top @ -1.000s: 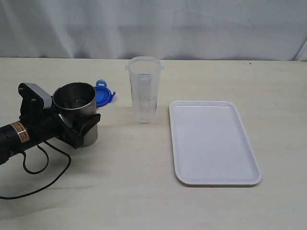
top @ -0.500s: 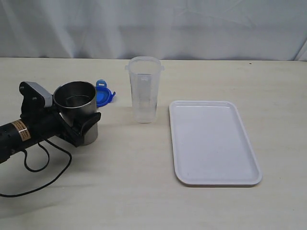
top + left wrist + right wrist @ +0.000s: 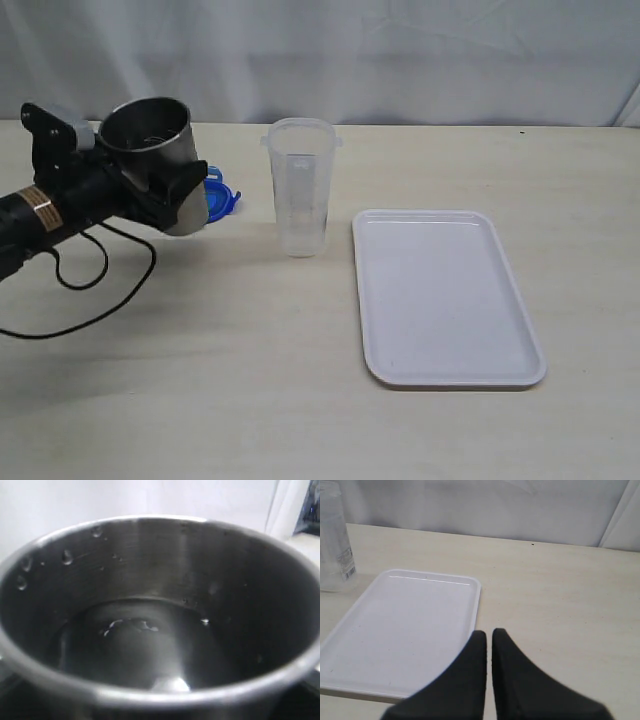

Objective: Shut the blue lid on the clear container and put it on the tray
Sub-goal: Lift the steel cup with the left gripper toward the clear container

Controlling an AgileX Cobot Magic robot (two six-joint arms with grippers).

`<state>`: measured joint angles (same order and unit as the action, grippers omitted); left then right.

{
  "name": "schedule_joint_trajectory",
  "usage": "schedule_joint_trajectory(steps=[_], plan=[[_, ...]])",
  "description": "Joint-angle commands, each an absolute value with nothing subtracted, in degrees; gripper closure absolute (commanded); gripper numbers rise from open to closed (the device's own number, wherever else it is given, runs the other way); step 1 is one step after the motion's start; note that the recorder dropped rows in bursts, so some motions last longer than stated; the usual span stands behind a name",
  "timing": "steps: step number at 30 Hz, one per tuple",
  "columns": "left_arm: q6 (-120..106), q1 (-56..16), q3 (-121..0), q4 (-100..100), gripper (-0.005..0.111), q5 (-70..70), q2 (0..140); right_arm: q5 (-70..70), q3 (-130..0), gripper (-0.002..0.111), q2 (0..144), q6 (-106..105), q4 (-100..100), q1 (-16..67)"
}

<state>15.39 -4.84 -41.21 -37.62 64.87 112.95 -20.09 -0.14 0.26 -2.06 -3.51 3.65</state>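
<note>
Exterior view: left end effector (image 3: 165, 185) is spread wide around a grey steel cup (image 3: 150, 135), held tilted above the tabletop (image 3: 250, 380). The blue lid (image 3: 220, 200) lies partly hidden behind the cup, left of the upright, lidless clear container (image 3: 300, 190), with the tray (image 3: 445, 300) to its right. Right wrist view: right end effector (image 3: 487, 642) is pinched closed and empty; the container's barcode-like label (image 3: 348, 565) is unreadable.

A robot laboratory bench is suggested by a bare pale table (image 3: 250, 410), backed by a draped white curtain (image 3: 400, 60) and reached over by a cabled black robot arm (image 3: 60, 210).
</note>
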Motion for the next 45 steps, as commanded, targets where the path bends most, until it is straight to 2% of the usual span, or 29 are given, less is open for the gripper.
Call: schedule_joint_trajectory(steps=[1, 11, 26, 45], plan=[[19.5, -6.7, -47.8, -36.3, 0.107, 64.1, 111.1, -19.5, 0.0, 0.104, 0.0, -2.1, -3.4, 3.4], [19.8, -10.7, -61.9, -36.4, 0.107, 44.5, 111.1, -19.5, 0.0, 0.104, 0.0, -2.1, -3.4, 3.4], [26.3, -11.4, -70.8, -38.8, 0.107, 41.6, 111.5, -19.5, 0.0, 0.104, 0.0, -2.1, -3.4, 3.4], [14.1, -14.7, -72.1, -41.4, 0.107, 38.4, 111.6, -19.5, 0.0, 0.104, 0.0, -2.1, -3.4, 3.4]])
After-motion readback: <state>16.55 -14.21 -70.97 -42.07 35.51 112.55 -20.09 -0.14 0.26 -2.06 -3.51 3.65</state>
